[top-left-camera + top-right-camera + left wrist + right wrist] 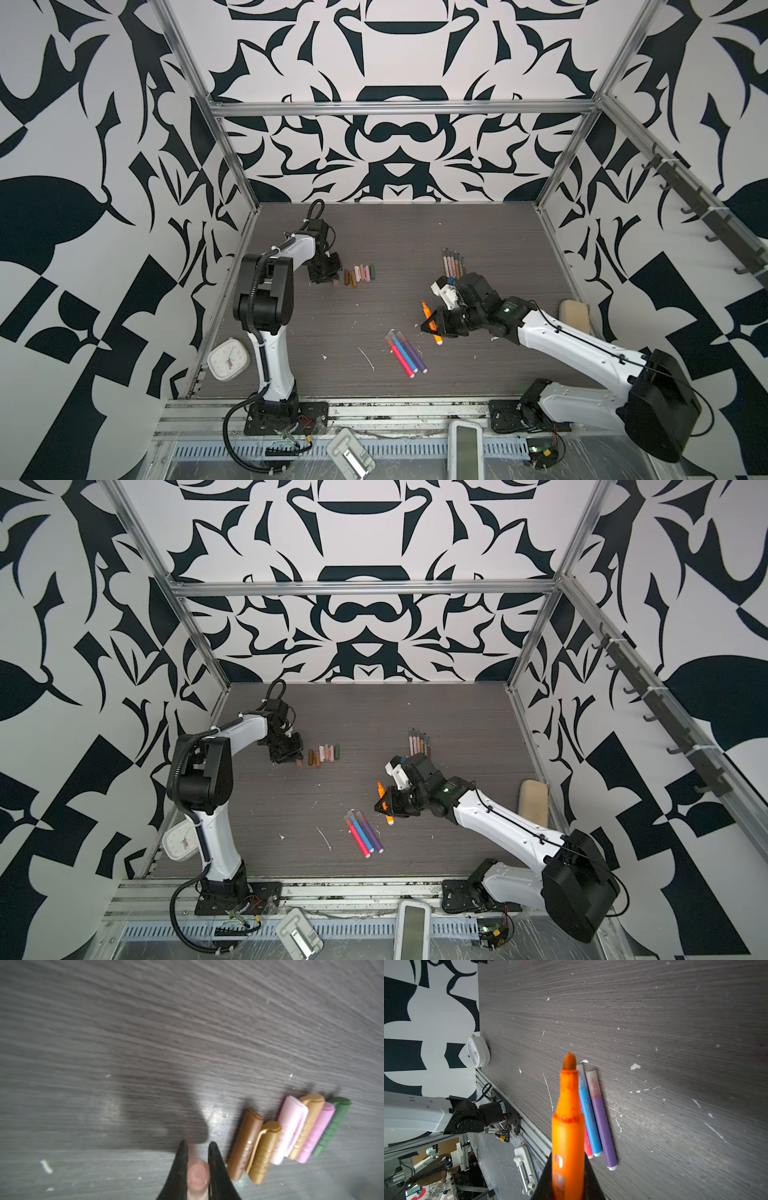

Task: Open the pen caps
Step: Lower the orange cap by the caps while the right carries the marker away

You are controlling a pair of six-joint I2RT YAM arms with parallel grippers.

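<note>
My left gripper (197, 1144) is shut on a translucent peach pen cap (197, 1174), held low over the table just left of a row of loose pen caps (359, 274) in brown (245, 1145), tan, pink and green (332, 1126). In both top views that left gripper (328, 282) (291, 760) sits at the row's left end. My right gripper (568, 1159) is shut on an uncapped orange pen (568, 1115) with its felt tip bare, lifted above the table (426, 311). Below it lie three capped pens: pink, blue (588, 1118) and purple (602, 1126). Several thin pens (453, 262) lie at the back right.
A white square clock (228, 359) leans at the table's front left corner. A tan sponge (574, 316) lies by the right wall. White scraps dot the dark wood table (374, 232). Two white devices (465, 453) rest on the front rail.
</note>
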